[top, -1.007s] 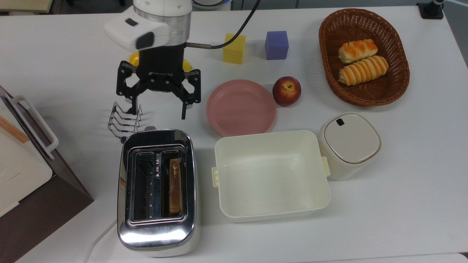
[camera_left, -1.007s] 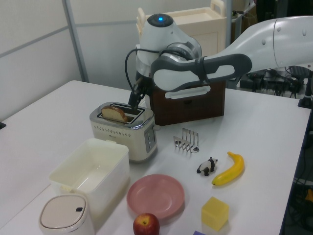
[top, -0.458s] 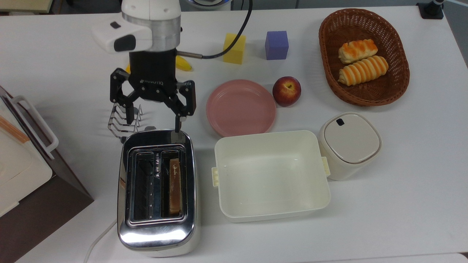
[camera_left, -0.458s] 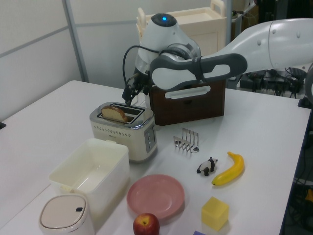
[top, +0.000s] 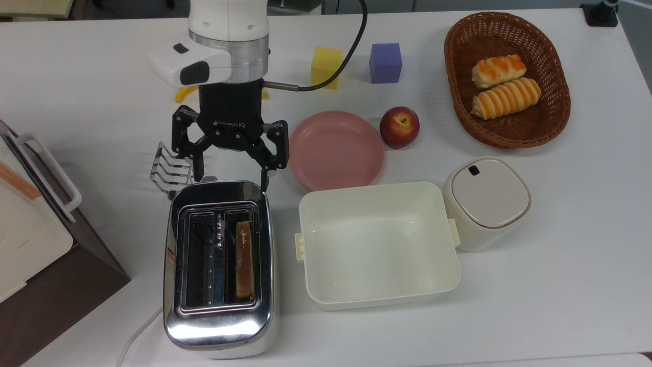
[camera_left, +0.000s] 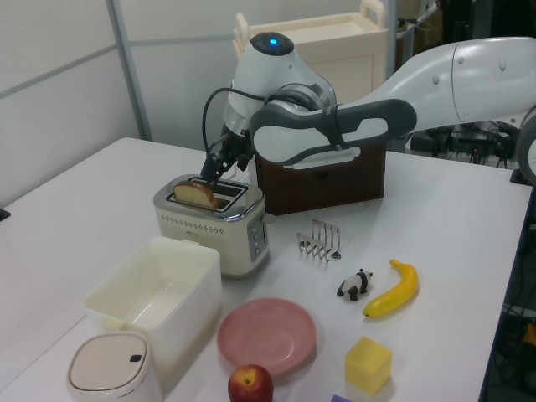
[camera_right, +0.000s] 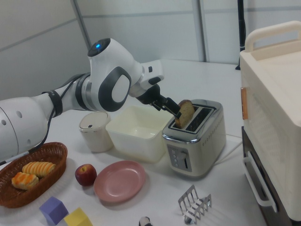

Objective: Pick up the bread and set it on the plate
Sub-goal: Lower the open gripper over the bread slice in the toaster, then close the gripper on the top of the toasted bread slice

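The bread (top: 244, 260) stands edge-on in the slot of the chrome toaster (top: 219, 326) nearer the top view's right. In the left view the slice (camera_left: 199, 194) sticks up out of the toaster (camera_left: 213, 228); in the right view the bread (camera_right: 185, 113) rises above the toaster (camera_right: 195, 141). My gripper (top: 230, 177) is open, hanging over the toaster's end nearest the top view's top, its fingers astride that end and nothing held. In the right view my gripper (camera_right: 172, 108) is just beside the slice. The pink plate (top: 336, 149) lies bare to the top view's right of the gripper.
A wire toast rack (top: 172, 171) stands by the gripper's finger nearer the left in the top view. A cream tub (top: 377, 187), lidded canister (top: 486, 201), apple (top: 400, 127), basket (top: 509, 142) of rolls, yellow cube (top: 326, 68), purple cube (top: 385, 62), banana (camera_left: 394, 289) and a brown box (top: 61, 285) surround the area.
The gripper has shifted toward the top view's right and closer to the toaster's end, staying open. The bread and plate have not moved.
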{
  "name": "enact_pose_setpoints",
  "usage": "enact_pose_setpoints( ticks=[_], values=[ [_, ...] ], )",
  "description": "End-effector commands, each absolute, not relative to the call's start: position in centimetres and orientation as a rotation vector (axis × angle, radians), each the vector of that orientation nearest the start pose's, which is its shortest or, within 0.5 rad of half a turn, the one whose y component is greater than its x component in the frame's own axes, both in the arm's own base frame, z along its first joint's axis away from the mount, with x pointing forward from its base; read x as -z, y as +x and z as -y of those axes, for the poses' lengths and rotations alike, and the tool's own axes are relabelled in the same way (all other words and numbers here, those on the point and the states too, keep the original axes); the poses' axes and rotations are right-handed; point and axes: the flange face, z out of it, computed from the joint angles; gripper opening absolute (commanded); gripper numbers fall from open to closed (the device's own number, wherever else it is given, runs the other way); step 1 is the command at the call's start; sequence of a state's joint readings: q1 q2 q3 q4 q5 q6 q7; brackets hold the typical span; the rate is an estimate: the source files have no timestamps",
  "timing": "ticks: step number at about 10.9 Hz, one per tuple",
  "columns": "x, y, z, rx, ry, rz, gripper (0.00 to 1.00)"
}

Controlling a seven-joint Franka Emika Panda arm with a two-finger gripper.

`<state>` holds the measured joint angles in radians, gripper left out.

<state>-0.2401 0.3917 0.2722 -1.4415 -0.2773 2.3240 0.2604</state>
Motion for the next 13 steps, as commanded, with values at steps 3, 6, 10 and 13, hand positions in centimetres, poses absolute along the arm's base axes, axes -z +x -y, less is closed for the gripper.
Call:
enact_pose_setpoints(
  ticks=[3, 6, 10, 13],
  values=[
    [-51.0, 72.6, 1.8, 0.819, -3.100, -0.266, 1.00],
    [-51.3, 73.2, 2.1, 0.940, -3.055, -0.253, 1.00],
    [-50.6, 73.8, 2.0, 1.016, -3.043, -0.210, 1.00],
    [-49.7, 74.2, 1.8, 1.037, -3.037, -0.190, 1.00]
  ],
)
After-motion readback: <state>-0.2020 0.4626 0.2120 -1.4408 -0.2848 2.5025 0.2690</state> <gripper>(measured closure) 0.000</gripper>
